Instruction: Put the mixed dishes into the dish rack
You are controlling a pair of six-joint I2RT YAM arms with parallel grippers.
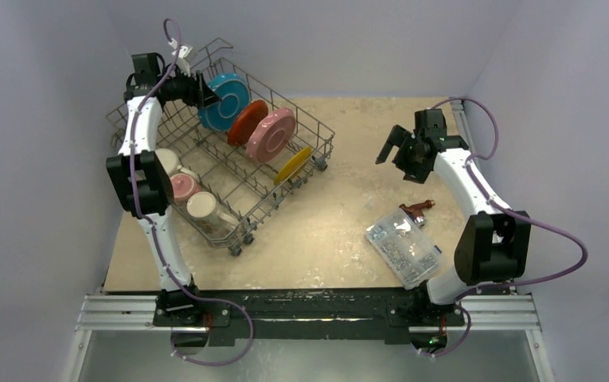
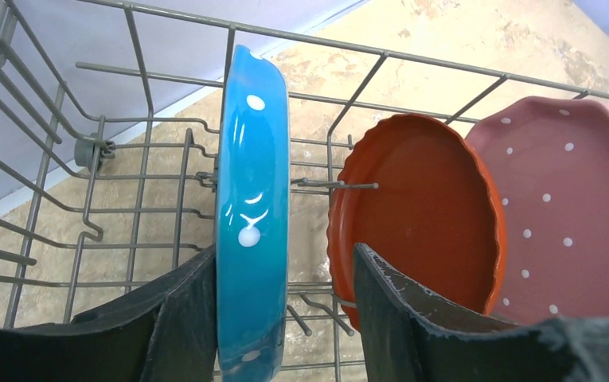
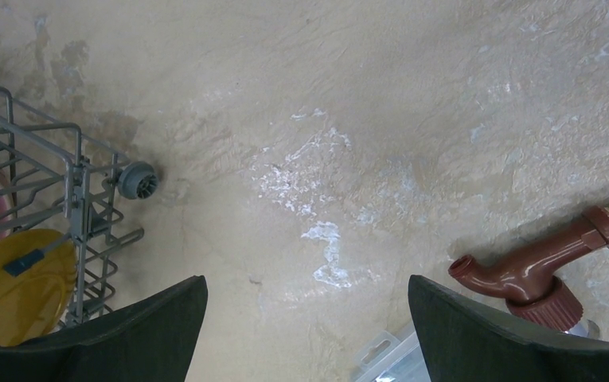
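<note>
We see a mottled beige table (image 1: 349, 159) boxed in by pale lilac walls (image 1: 325, 40). The grey wire dish rack (image 1: 273, 199) stands on it. At the rack's far end, our left gripper (image 1: 208, 93) straddles the upright glossy blue plate (image 1: 225, 102), jaws parted, one finger perhaps brushing it. Next in the rack stand the red-orange plate (image 1: 247, 122), the dotted pink plate (image 1: 271, 134) and the yellow plate (image 1: 293, 165). Right of the rack, our right gripper (image 3: 307, 286) hangs spread wide, holding nothing.

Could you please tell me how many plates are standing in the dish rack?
4, on edge in the dish rack: the blue plate farthest, between the fingers of the left gripper, then the red-orange plate, the pink dotted plate, the yellow plate nearest. None seems hidden.
</note>
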